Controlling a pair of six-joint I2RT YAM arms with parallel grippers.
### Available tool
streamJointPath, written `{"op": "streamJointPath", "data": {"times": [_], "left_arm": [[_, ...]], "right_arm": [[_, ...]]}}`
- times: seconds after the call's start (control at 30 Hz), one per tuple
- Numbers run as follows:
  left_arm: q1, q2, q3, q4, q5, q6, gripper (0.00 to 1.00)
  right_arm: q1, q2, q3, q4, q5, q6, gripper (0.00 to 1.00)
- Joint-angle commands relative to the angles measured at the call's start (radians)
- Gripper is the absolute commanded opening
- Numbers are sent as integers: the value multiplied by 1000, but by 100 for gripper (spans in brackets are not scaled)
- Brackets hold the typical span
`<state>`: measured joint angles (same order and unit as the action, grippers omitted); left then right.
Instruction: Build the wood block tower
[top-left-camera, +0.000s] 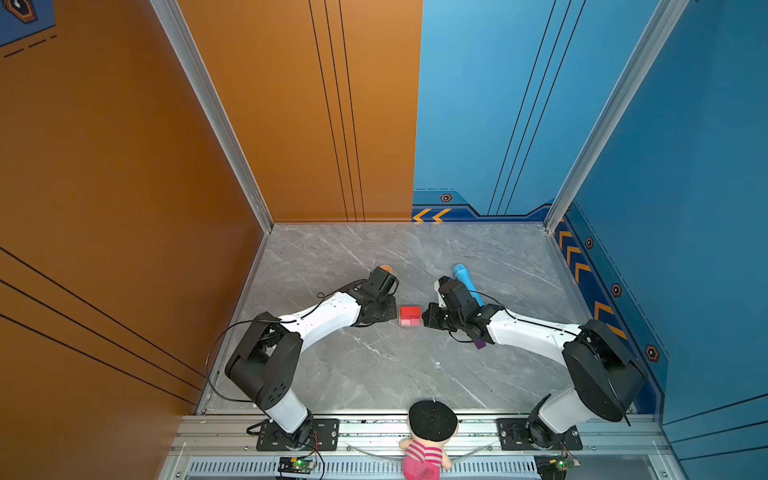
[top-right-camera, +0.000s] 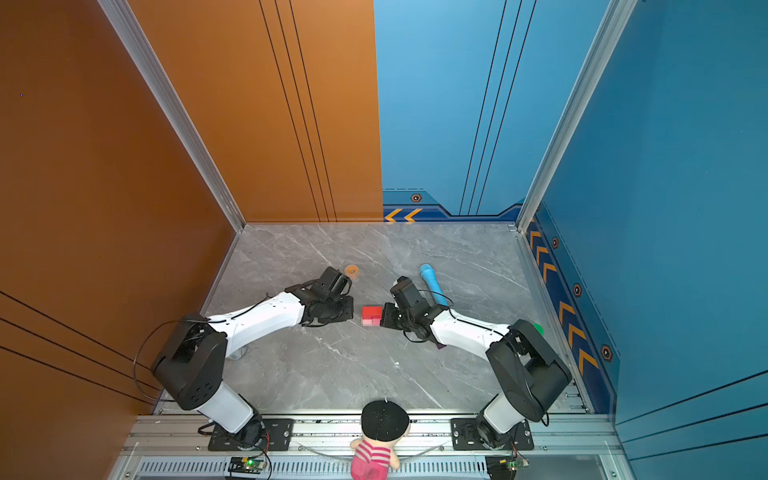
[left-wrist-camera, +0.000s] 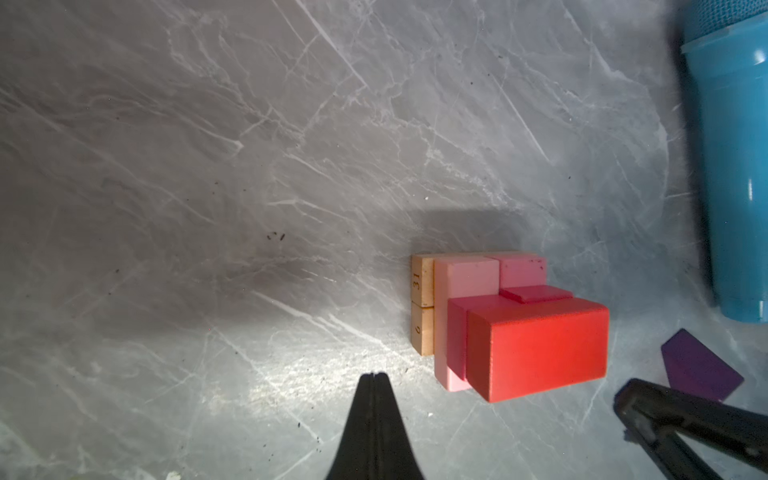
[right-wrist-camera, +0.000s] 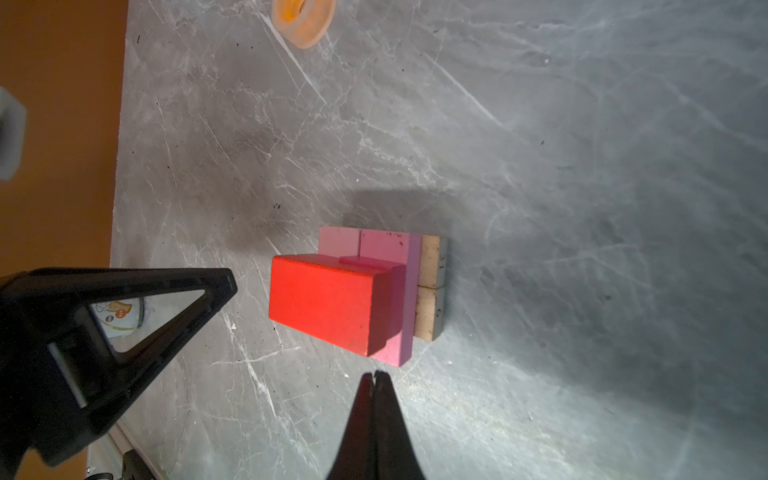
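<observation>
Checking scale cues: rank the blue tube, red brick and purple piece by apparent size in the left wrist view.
1. blue tube, cropped
2. red brick, nearer the camera
3. purple piece, partly hidden

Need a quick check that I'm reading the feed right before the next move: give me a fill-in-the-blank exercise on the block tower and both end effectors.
The top block of the tower is ____ in colour.
The purple house-shaped piece lies on the ____, apart from the tower.
The left end effector and the right end effector are both ____ and hold nothing.
The orange tape ring lies beside the ____ arm.
Missing words: red; table; shut; left.
</observation>
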<state>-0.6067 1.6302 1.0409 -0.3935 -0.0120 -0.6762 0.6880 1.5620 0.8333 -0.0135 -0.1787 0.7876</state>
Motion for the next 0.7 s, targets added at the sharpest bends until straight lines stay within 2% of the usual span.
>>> {"op": "streamJointPath", "data": {"times": [0.0, 0.67], "left_arm": [[8, 20, 33, 13, 28, 23, 0], [7, 47, 55, 12, 47, 29, 0]], "right_arm": [[-4, 14, 30, 6, 6, 17, 0], [-25, 48, 73, -21, -2, 10, 0]]}}
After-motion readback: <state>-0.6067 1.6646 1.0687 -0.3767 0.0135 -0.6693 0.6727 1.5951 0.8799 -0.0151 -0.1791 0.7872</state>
